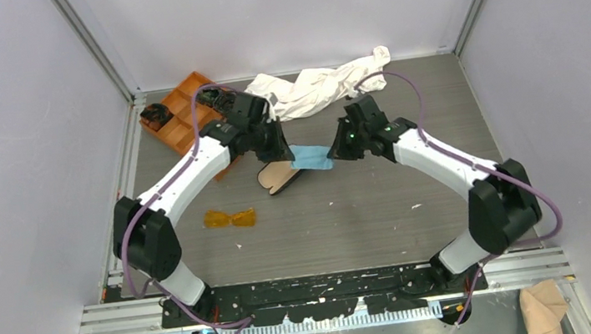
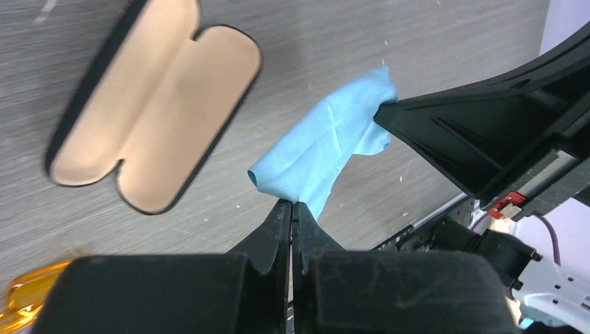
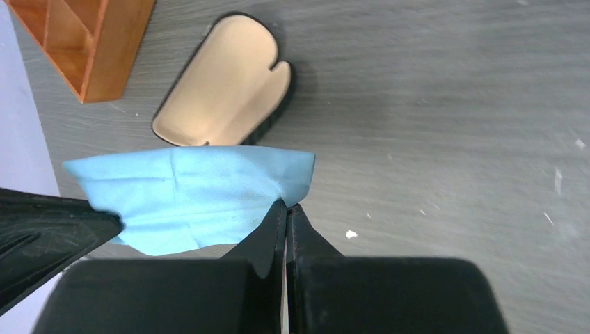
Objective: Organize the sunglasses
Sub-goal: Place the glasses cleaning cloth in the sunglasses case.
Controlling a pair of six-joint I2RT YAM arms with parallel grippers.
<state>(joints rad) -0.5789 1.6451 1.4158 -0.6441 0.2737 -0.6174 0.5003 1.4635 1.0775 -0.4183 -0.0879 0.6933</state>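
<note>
From high behind the near edge, the top camera overlooks the whole table [image 1: 380, 199]. The wrist cameras sit close behind the left gripper [image 2: 291, 206] and the right gripper [image 3: 286, 206], facing down. All views share the light blue cloth [image 2: 327, 149] and the glasses case [image 2: 149, 104].

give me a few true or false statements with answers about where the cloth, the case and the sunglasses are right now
1. The left tool and the right tool each pinch an end of the light blue cloth. True.
2. The sunglasses lie inside the black case. False: they lie on the table, apart from the case, nearer the left arm's base.
3. The black case is closed. False: it lies open with its beige lining up and nothing in it.
4. The orange tray sits at the table's far left corner. True.
</note>
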